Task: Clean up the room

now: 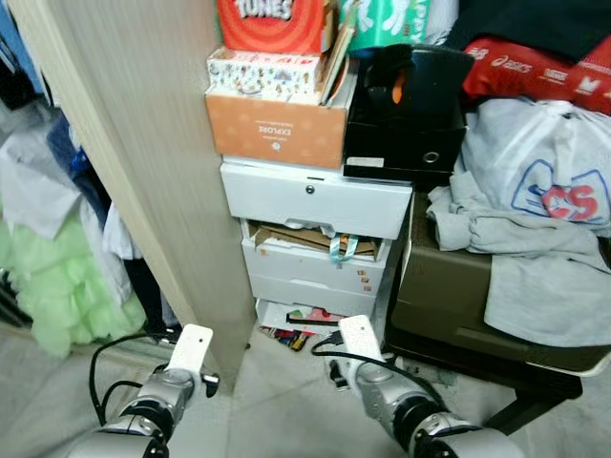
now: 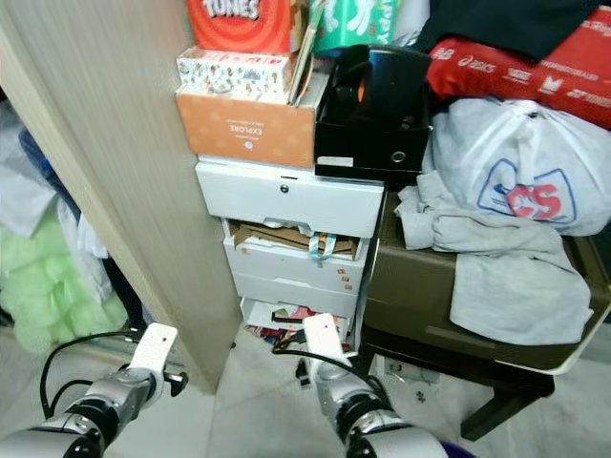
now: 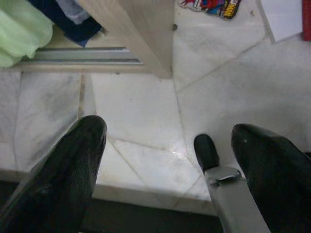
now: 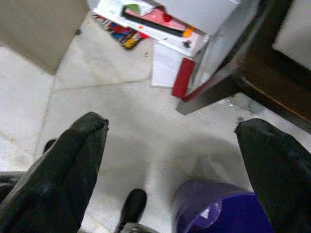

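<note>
My left gripper hangs open over pale marble floor tiles, near the foot of a wooden panel. My right gripper is open too, with nothing between its fingers, above the floor and a purple-blue bin. Colourful papers and small toys lie scattered on the floor under a white drawer stack. A red flat item and a white sheet lie beside them. Grey clothes and a white plastic bag are heaped on a dark box to the right. Both wrists show low in the eye views.
The tall wooden panel stands on the left, with green fabric and hanging clothes behind it. Boxes and a black case are piled on the drawers. A dark table leg reaches the floor near the papers.
</note>
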`<state>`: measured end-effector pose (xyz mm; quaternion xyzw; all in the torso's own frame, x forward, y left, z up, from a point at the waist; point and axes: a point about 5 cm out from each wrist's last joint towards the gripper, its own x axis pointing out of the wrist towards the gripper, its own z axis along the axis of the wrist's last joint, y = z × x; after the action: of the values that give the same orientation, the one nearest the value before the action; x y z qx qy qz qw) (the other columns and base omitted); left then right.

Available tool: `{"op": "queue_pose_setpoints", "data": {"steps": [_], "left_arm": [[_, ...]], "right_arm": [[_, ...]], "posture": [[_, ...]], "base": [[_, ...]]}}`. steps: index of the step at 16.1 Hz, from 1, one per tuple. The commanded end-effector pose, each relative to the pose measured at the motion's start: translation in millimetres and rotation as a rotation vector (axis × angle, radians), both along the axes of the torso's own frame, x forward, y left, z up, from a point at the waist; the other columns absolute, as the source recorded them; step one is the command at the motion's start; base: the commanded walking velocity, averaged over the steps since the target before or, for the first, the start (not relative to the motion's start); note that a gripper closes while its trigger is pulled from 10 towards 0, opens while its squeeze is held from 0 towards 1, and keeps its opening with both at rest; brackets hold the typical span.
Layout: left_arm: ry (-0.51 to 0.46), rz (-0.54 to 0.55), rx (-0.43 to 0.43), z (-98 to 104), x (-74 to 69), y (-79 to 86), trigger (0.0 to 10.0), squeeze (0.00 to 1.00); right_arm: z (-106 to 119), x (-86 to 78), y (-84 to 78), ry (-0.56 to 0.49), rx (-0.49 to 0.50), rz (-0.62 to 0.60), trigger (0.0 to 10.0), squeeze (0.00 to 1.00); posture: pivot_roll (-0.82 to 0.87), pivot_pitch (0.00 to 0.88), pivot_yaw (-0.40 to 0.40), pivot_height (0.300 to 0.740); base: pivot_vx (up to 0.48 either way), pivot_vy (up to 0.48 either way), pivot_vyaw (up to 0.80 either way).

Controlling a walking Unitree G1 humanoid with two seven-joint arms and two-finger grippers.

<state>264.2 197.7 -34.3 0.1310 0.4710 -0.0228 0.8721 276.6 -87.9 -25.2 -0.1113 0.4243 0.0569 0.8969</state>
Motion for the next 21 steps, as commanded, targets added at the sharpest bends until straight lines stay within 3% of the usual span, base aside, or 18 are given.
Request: {"op": "queue_pose_setpoints", "data": {"steps": [1,21], "left_arm": [[-0.007,-0.008,-0.002,2.0,2.5,0.1,10.0,0.0],[-0.025,-0.029,-0.006,4.5,6.9,-5.3,10.0,0.0]], "right_arm": [[2.6,2.6,2.0,-0.014,0.002,-0.005,10.0,0.0],[11.9,13.3,2.2,-0.076,0.012,0.006,10.0,0.0]], "posture": [[-0.02,0.0,0.001,0.74],[-0.02,0.0,-0.012,0.74]], "base": [[0.0,0.0,-0.78],[0.0,0.281,-0.03]]}}
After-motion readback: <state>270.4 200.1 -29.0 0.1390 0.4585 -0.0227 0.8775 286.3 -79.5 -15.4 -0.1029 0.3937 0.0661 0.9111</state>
